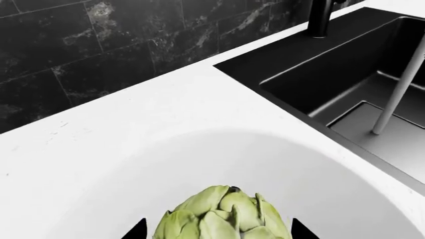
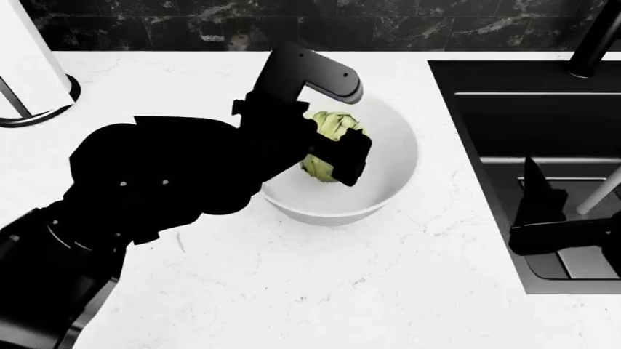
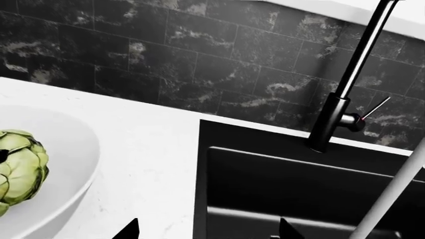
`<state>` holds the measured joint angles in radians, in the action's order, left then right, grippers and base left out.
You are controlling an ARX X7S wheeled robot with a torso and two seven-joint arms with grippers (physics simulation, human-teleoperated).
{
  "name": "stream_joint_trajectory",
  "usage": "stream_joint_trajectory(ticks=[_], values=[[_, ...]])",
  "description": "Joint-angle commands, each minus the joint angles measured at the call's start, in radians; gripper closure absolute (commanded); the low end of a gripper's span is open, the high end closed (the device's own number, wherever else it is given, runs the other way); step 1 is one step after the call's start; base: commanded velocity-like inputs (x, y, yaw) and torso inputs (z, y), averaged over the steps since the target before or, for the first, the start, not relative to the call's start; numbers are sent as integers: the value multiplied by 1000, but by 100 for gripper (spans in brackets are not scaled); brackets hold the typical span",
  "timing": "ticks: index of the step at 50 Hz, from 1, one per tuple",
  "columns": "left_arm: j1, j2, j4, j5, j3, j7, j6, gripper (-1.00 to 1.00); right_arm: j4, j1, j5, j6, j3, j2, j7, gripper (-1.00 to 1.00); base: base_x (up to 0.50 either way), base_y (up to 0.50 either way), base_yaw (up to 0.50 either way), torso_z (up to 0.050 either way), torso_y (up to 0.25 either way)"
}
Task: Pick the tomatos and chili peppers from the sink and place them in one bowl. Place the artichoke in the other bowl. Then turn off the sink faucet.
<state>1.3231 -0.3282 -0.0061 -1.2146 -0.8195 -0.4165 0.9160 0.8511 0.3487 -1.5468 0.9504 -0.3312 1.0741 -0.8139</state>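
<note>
The pale green artichoke (image 1: pixel 222 214) lies inside the white bowl (image 1: pixel 99 199), also seen as artichoke (image 2: pixel 330 127) in bowl (image 2: pixel 388 189) from the head view. My left gripper (image 1: pixel 218 231) is open around it, with a strip of white showing between each fingertip and the leaves. My right gripper (image 3: pixel 209 231) is open and empty, low over the black sink (image 3: pixel 265 184) near its left wall. The black faucet (image 3: pixel 339 114) stands at the sink's back edge and a white stream (image 3: pixel 391 194) runs from it. Tomatos, chili peppers and the wooden bowl are out of view.
White counter (image 2: pixel 291 291) surrounds the bowl. A white roll on a round stand (image 2: pixel 29 73) is at the back left. Black tiled wall (image 3: pixel 166 59) runs behind the counter. My left arm (image 2: pixel 174 182) covers the bowl's left side.
</note>
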Motion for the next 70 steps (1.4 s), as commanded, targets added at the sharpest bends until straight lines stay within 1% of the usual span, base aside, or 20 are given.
stream_joint_trajectory(ticks=[1, 10, 15, 21, 23, 27, 28, 31, 32, 33, 35, 36, 38, 43, 49, 54, 57, 62, 67, 70], values=[[22, 12, -22, 3, 8, 10, -12, -100, -4, -19, 27, 4, -3, -15, 13, -100, 0, 0, 0, 0, 0], [33, 9, -5, -19, 19, 2, -4, -100, -4, -14, 11, 0, -6, -8, 5, -100, 0, 0, 0, 0, 0], [50, 4, 4, -41, 36, -6, 5, -100, -11, 11, 8, 0, 18, -6, 1, -100, 0, 0, 0, 0, 0], [84, -27, 73, -125, 100, -59, 28, -100, -29, 81, -5, 2, 74, 3, -9, -100, 0, 0, 0, 0, 0], [78, -47, 112, -125, 108, -49, 19, -100, -37, 117, -3, 5, 104, 2, -9, -100, 0, 0, 0, 0, 0], [42, -130, 205, -156, 155, -110, 13, -100, -44, 157, 23, 8, 143, -13, 5, -100, 0, 0, 0, 0, 0], [38, -144, 218, -151, 159, -117, 9, -100, -45, 159, 38, 10, 149, -16, 9, -100, 0, 0, 0, 0, 0], [16, -194, 261, -129, 189, -185, -11, -100, -55, 185, 52, 9, 163, -21, 12, -100, 0, 0, 0, 0, 0], [-7, -214, 267, -166, 221, -214, -22, -100, -48, 194, 61, 7, 159, -20, -9, -100, 0, 0, 0, 0, 0], [-23, -248, 300, -147, 227, -243, -25, -100, -49, 187, 44, -7, 131, -18, -11, -100, 0, 0, 0, 0, 0], [-66, -294, 346, -159, 254, -284, -40, -100, -50, 192, 37, 0, 140, -11, -1, -100, 0, 0, 0, 0, 0], [-94, -325, 381, -137, 255, -300, -47, -100, -50, 191, 35, -3, 136, -12, 0, -100, 0, 0, 0, 0, 0], [-139, -355, 410, -155, 275, -321, -64, -100, -47, 193, 41, -3, 146, -19, 6, -100, 0, 0, 0, 0, 0], [-204, -427, 456, -184, 330, -370, -99, -100, -51, 213, 48, 0, 171, -28, 21, -100, 0, 0, 0, 0, 0], [-318, -483, 507, -125, 344, -395, -151, -100, -44, 199, 56, -7, 150, -21, 30, -100, 0, 0, 0, 0, 0], [-360, -494, 537, -111, 353, -424, -175, -100, -39, 208, 51, -10, 151, -21, 29, -100, 0, 0, 0, 0, 0], [-380, -498, 542, -96, 343, -419, -176, -100, -37, 200, 67, -10, 154, -25, 39, -100, 0, 0, 0, 0, 0], [-392, -497, 548, -104, 343, -430, -179, -100, -47, 214, 58, -3, 171, -23, 37, -100, -38, 0, 0, 0, 0], [-383, -508, 569, -131, 352, -449, -170, -100, -66, 158, 110, -26, 158, -58, 66, -100, -325, -1, 0, 0, 0], [-388, -517, 567, -132, 357, -439, -175, -100, -70, 158, 117, -25, 169, -66, 69, -100, -440, -1, 0, 0, 0]])
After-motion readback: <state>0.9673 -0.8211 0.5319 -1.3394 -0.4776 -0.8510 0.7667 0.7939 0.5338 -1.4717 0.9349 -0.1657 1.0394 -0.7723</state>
